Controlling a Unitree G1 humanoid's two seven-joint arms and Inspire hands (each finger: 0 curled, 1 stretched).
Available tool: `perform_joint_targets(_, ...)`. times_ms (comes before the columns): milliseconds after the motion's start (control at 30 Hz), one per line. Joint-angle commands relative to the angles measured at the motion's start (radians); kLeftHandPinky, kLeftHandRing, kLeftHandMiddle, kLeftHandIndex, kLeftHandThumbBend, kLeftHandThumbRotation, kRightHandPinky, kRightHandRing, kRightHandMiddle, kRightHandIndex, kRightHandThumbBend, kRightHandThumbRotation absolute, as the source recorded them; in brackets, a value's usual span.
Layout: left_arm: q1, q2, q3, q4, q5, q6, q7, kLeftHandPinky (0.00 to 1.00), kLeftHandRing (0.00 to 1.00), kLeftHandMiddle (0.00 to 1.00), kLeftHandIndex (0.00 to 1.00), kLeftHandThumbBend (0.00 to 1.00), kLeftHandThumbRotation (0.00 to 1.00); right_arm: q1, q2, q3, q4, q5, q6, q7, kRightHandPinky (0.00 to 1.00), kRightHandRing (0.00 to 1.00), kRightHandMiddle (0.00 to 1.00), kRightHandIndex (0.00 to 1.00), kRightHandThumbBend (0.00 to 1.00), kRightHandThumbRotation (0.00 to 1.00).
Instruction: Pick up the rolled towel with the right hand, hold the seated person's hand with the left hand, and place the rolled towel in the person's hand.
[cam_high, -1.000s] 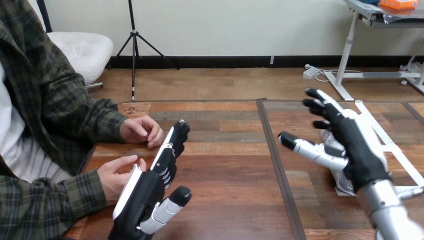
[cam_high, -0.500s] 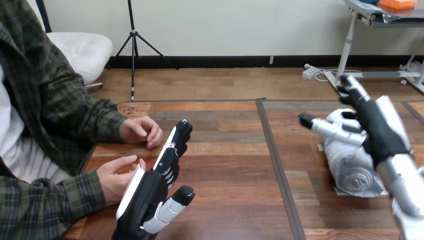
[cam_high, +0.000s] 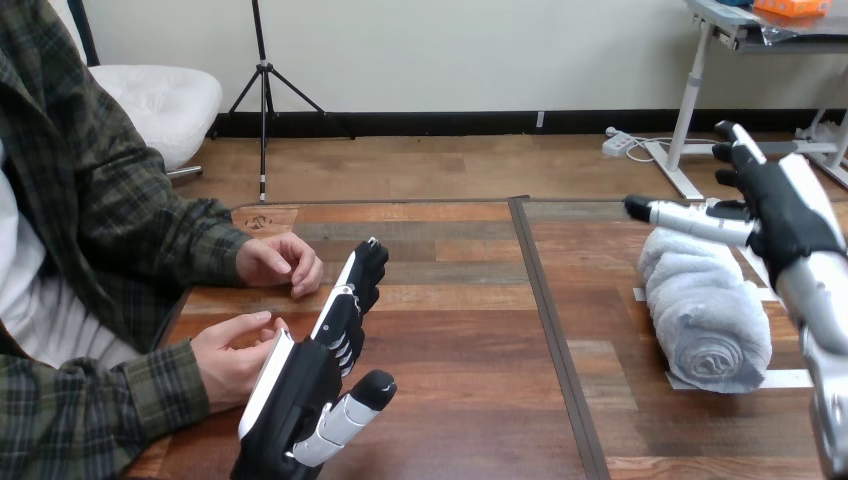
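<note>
Well left of the rolled towel (cam_high: 705, 310): the person's hand (cam_high: 228, 355), with the left hand (cam_high: 300, 388) just beside, fingers straight, holding nothing. Towel on the bench (cam_high: 470, 330), long axis far-to-near. Over its far end: right hand (cam_high: 778, 212), spread, empty, the nearer one. Bare bench leftward for carrying.

Grey rolled towel (cam_high: 705, 310), lying on table (cam_high: 460, 330) at right, spiral end nearest

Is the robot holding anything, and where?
Nothing. The right hand is open near the rolled towel's far end; the left hand is open beside the person's nearer hand.
</note>
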Motion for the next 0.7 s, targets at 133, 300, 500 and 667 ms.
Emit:
perform_joint_targets(133,-0.075,-0.041,-0.035,-0.058,-0.001,0.015,0.015,1.0,1.0,1.0,1.0,1.0,0.83,-0.573,-0.114,0.099,0.506,-0.075,0.07,0.012,0.66,0.83,0.89,1.0,0.97,0.34)
perform_joint_targets(300,-0.07,-0.049,-0.041,-0.073,0.003,0.018,0.013,1.0,1.0,1.0,1.0,1.0,0.83,-0.67,-0.111,0.123,0.66,-0.092,0.078,0.001,0.7,0.86,0.92,1.0,0.98,0.34)
perform_joint_targets(500,-0.056,-0.061,-0.047,-0.087,0.008,0.015,0.016,1.0,1.0,1.0,1.0,1.0,0.83,-0.753,-0.105,0.149,0.806,-0.118,0.087,-0.012,0.76,0.9,0.95,1.0,0.97,0.34)
perform_joint_targets(667,-0.04,-0.068,-0.053,-0.098,0.002,0.005,0.012,1.0,1.0,1.0,1.0,1.0,0.83,-0.788,-0.104,0.165,0.89,-0.122,0.065,-0.008,0.86,0.96,0.98,1.0,0.97,0.33)
